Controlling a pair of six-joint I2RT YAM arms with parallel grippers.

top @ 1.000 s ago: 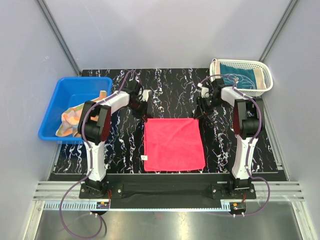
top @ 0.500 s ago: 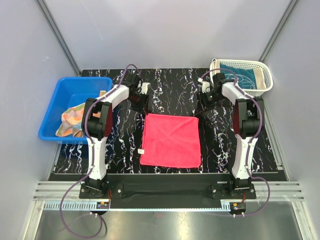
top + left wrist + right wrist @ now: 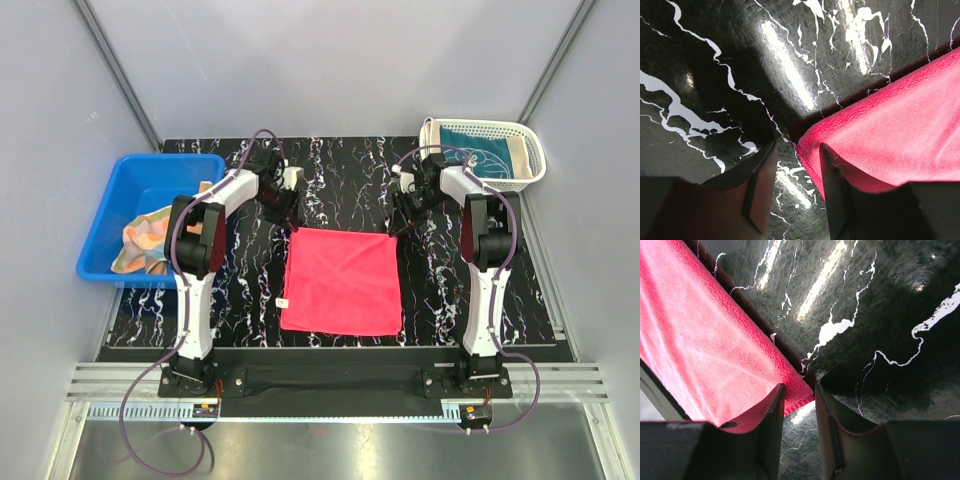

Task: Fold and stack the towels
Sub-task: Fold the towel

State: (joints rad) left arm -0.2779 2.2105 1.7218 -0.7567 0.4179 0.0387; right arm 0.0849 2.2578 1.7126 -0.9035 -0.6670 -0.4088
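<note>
The pink-red towel [image 3: 340, 280] lies spread flat in the middle of the black marbled table. My left gripper [image 3: 287, 212] hangs low over its far left corner and my right gripper [image 3: 398, 222] over its far right corner. In the left wrist view the left gripper [image 3: 799, 147] is open, with the towel [image 3: 890, 130] corner lying on the table between the fingers. The right gripper [image 3: 799, 387] is also open, and the towel [image 3: 705, 350] corner reaches into its gap. An orange-peach towel [image 3: 145, 240] is bunched in the blue bin. A teal towel [image 3: 480, 150] lies in the white basket.
The blue bin [image 3: 170, 157] stands at the table's left edge. The white basket [image 3: 535, 165] stands at the far right corner. Grey walls close in the back and both sides. Both arm bases sit at the near edge.
The left gripper has opened and let go of the towel's far left corner. The towel has shifted slightly left and away and now lies flat. The right gripper's jaws have narrowed a little.
</note>
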